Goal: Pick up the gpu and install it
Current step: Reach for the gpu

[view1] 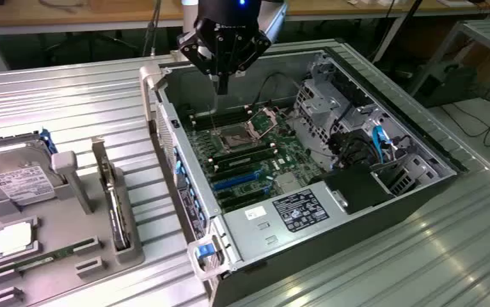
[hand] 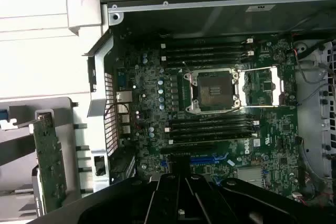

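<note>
Your claw (view1: 221, 88) hangs pinched together, empty, over the computer case (view1: 331, 251); the graphics card (view1: 115, 204) stands well off to its side.

The surface (view1: 66, 109) is ribbed bare metal with a soft sheen. The computer case (view1: 164, 128) is grey sheet metal, its motherboard (view1: 245, 157) glossy green board. The holder (view1: 79, 259) looks like matt grey plastic, and the gripper (view1: 222, 88) is matt black.

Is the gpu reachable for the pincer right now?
Likely yes: the gpu stands upright in its holder, top edge uncovered, nothing between it and the shut pincer above the computer case.
</note>
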`<act>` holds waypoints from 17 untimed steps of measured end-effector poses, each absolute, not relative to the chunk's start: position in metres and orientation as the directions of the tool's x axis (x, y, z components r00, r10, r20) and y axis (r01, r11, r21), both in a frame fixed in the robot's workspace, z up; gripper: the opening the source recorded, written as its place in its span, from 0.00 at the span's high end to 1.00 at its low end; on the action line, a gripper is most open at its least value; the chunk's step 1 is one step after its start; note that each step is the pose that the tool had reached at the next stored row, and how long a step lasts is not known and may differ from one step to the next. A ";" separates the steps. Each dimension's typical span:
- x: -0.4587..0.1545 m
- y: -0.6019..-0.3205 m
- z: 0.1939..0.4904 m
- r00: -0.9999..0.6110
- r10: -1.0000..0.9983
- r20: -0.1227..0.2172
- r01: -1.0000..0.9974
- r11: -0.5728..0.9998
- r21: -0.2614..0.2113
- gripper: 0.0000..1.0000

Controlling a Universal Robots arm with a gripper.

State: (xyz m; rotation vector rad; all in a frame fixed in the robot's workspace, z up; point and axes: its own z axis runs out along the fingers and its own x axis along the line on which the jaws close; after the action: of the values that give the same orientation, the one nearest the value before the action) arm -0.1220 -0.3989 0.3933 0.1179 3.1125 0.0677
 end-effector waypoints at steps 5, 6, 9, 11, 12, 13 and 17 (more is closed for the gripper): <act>-0.134 -0.399 0.393 -0.997 0.076 -0.024 0.075 0.996 0.044 0.89; -0.135 -0.399 0.393 -0.997 0.076 -0.024 0.075 0.996 0.044 0.89; -0.140 -0.399 0.393 -0.997 0.076 -0.024 0.075 0.996 0.044 0.89; -0.142 -0.399 0.393 -0.997 0.076 -0.024 0.075 0.996 0.044 0.89; -0.143 -0.399 0.393 -0.997 0.076 -0.024 0.075 0.996 0.044 0.89; -0.145 -0.399 0.393 -0.997 0.076 -0.024 0.075 0.996 0.044 0.89; -0.149 -0.399 0.393 -0.997 0.076 -0.024 0.075 0.996 0.044 0.89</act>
State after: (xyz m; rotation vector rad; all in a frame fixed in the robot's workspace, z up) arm -0.1492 -0.3992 0.3933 0.1181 3.1125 0.0676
